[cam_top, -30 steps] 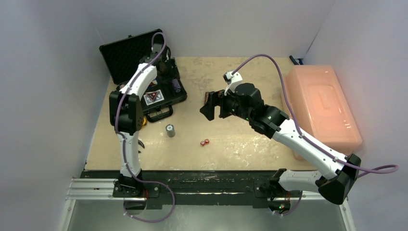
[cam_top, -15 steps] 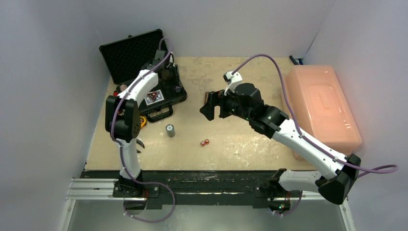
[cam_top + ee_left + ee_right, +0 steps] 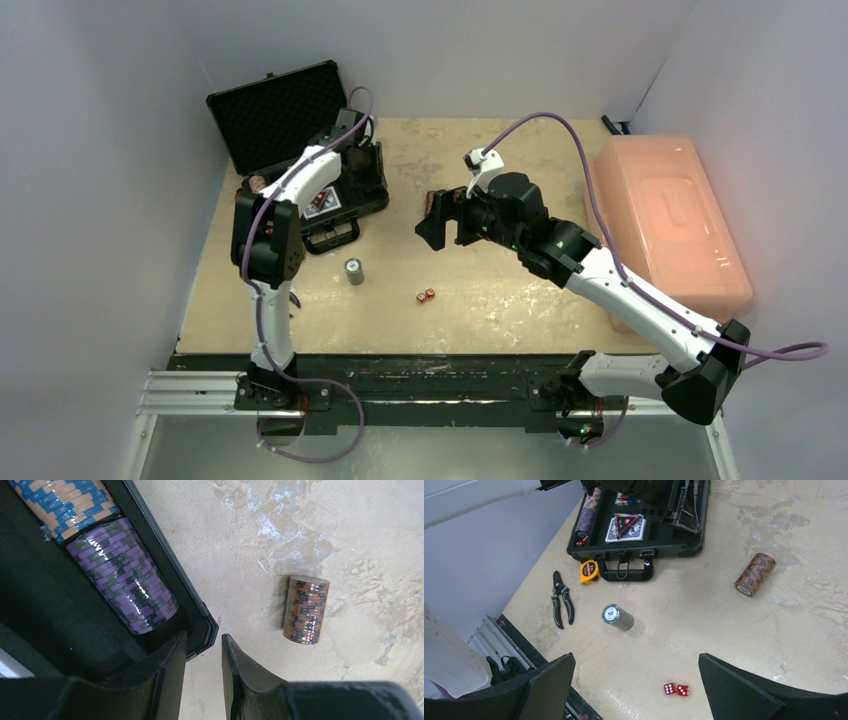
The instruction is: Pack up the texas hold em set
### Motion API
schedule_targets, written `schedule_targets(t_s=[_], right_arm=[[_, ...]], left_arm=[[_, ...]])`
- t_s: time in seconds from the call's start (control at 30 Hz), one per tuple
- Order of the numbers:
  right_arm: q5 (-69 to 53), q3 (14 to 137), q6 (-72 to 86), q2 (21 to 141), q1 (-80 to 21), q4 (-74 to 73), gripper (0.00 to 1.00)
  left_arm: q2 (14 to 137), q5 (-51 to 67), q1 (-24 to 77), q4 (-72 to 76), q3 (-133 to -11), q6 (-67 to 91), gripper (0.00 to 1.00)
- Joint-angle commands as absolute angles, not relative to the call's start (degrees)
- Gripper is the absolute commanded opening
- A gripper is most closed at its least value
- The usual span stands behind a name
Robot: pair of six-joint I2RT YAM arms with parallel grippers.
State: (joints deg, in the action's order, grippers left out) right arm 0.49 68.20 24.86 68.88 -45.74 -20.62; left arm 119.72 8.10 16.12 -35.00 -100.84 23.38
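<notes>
The black foam-lined case point(image 3: 375, 200) lies open at the back left, lid point(image 3: 270, 115) up. It holds a purple chip stack point(image 3: 125, 575), a blue-and-orange stack point(image 3: 65, 505) and a card deck point(image 3: 625, 528). My left gripper point(image 3: 203, 637) hovers at the case's right corner, jaws narrowly open and empty; in the top view it point(image 3: 368, 160) is over the case's right edge. A brown chip stack point(image 3: 305, 609) lies on its side on the table. A grey "50" stack point(image 3: 617, 617) stands upright. Two red dice point(image 3: 676, 689) lie together. My right gripper point(image 3: 635, 657) is wide open, above the table.
A large translucent pink bin point(image 3: 668, 225) fills the right side. Black-handled pliers point(image 3: 560, 597) and a yellow tape measure point(image 3: 589, 572) lie left of the case handle point(image 3: 626, 572). White walls close in on three sides.
My left gripper has moved a short way near the case's right edge. The right arm, the dice and the loose stacks have not moved.
</notes>
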Motion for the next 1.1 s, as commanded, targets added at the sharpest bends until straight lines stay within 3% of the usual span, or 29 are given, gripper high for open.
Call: schedule_targets(t_s=[0.0,0.8,1.07], right_arm=[[0.68,68.38,25.07,67.64,-45.79,-19.55,0.99],[1.67,68.79,24.04,68.19,-45.79,-20.39,0.99],[2.08,68.79,24.04,68.62,-45.79,-20.18,0.99]], left_arm=[[121.49,7.48,15.82,-35.8,-105.12,21.5,0.31],[128.52,2.79,14.41,-41.58,-114.81,19.0,0.31],[114.59,5.53,16.39,-33.19,-96.78,20.54,0.36]])
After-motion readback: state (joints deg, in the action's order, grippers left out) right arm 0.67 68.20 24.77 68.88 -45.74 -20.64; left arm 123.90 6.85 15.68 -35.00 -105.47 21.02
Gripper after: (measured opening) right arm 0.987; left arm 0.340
